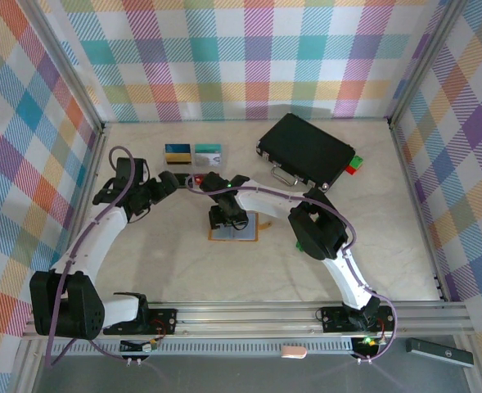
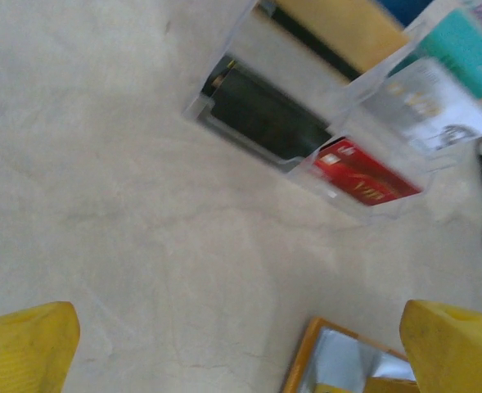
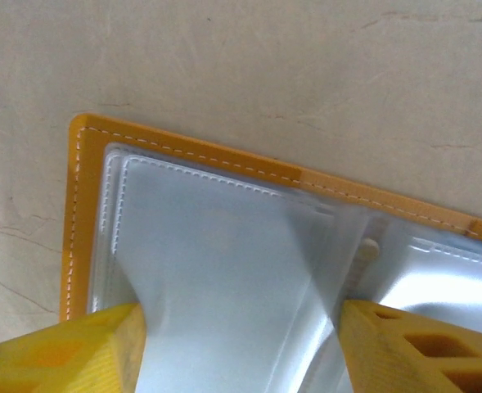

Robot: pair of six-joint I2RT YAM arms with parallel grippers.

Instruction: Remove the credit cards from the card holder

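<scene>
Two claws cropped: left gripper [image 2: 241, 350] spread wide; right gripper [image 3: 242, 345] astride card holder [image 3: 183, 154] sleeve, grip unclear.

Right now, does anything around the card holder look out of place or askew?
One thing: inside the open card holder, a clear inner sleeve looks lifted rather than lying flat, between the fingers of the right hand. Nothing looks spilled or damaged.
</scene>
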